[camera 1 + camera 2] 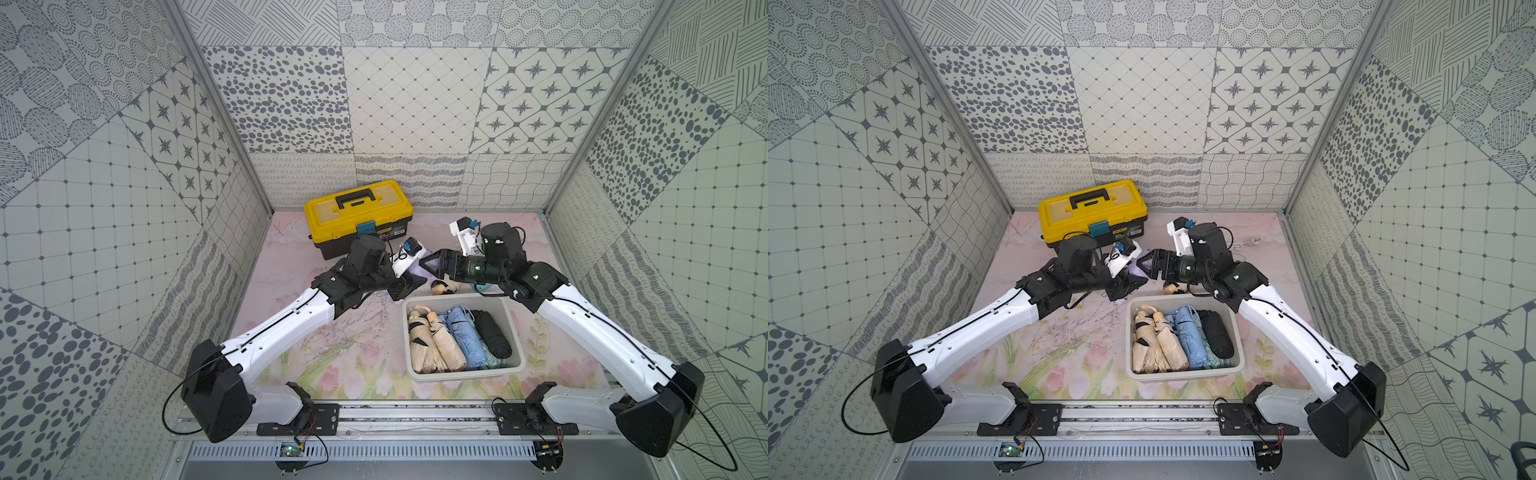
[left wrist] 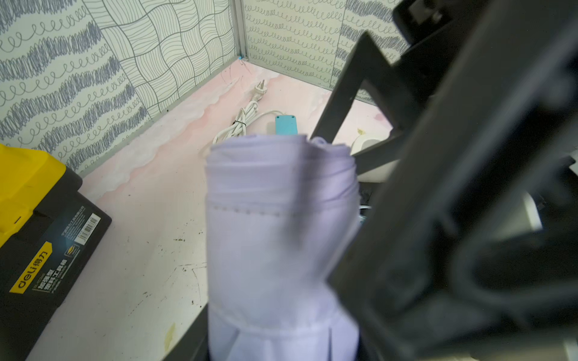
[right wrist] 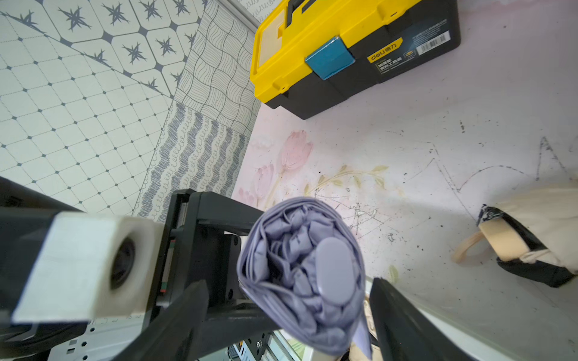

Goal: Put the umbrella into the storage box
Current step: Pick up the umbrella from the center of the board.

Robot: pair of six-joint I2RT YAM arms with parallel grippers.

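A folded lilac umbrella [image 2: 281, 234] is held well above the table behind the storage box, and my left gripper [image 2: 281, 343] is shut on it. Both top views show only a sliver of the lilac umbrella [image 1: 417, 272] [image 1: 1138, 272] between the two grippers. My right gripper [image 3: 287, 283] faces the umbrella's handle end [image 3: 300, 275]; its jaws stand open on either side with gaps. The white storage box [image 1: 463, 373] [image 1: 1183, 376] sits front right of centre and holds several folded umbrellas in beige, blue and black.
A beige-and-black umbrella [image 1: 442, 286] [image 3: 531, 237] lies on the table behind the box. A yellow-and-black toolbox [image 1: 357, 216] [image 1: 1092, 216] [image 2: 31, 218] [image 3: 344, 47] stands at the back. A white power cord [image 2: 247, 122] lies near the back right corner. Patterned walls enclose three sides.
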